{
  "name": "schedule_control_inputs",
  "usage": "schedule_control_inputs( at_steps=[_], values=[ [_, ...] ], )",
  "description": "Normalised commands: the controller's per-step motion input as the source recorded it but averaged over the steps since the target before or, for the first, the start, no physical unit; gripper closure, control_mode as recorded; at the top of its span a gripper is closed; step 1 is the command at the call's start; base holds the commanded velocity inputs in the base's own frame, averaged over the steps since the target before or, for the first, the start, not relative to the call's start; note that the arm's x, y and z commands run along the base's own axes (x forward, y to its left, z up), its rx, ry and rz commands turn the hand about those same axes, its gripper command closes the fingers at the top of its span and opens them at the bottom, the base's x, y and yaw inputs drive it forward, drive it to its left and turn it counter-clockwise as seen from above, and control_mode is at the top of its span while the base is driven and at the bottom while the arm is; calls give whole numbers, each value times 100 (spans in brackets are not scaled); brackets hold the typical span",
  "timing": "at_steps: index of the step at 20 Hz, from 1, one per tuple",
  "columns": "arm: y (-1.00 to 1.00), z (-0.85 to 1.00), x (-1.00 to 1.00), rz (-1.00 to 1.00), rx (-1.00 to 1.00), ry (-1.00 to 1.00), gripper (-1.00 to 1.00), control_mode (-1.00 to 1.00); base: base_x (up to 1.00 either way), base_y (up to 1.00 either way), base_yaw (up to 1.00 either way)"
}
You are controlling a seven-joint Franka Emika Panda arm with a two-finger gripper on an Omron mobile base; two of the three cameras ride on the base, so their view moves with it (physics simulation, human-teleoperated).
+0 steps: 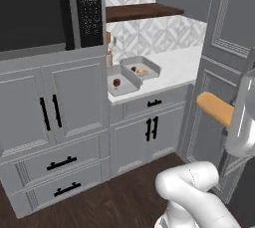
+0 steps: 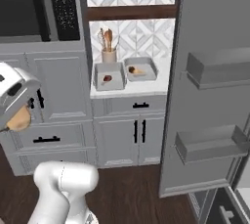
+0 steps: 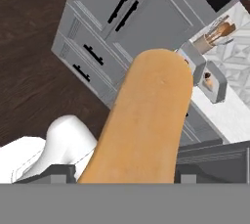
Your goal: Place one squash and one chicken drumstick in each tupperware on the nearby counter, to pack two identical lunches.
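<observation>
We carry the orange squash [image 3: 146, 120] lengthwise in our end effector [image 3: 124, 176], clamped on it well off the counter [image 1: 174, 67], because the near tupperware tray [image 1: 122, 80] there shows only one small item and seemingly wants a squash.

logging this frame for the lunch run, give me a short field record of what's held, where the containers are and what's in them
held item: squash, long and orange, in the pincer
pincer state: shut on the squash
tupperwares: two grey ones side by side on the counter
near tupperware: one small dark red item, no squash
far tupperware: a dark brown drumstick and a tan-orange squash
behind them: utensil holder
fridge door: open
</observation>
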Motion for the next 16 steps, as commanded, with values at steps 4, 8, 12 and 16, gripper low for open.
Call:
schedule_control_inputs(
  at_steps=[4,8,12,16],
  values=[
    [0,0,0,0,0,0,100,100,33,52,-51],
    [0,0,0,0,0,0,100,100,72,71,-47],
    [0,0,0,0,0,0,100,100,66,64,-38],
    [0,0,0,0,0,0,100,100,41,28,-13]
  ],
)
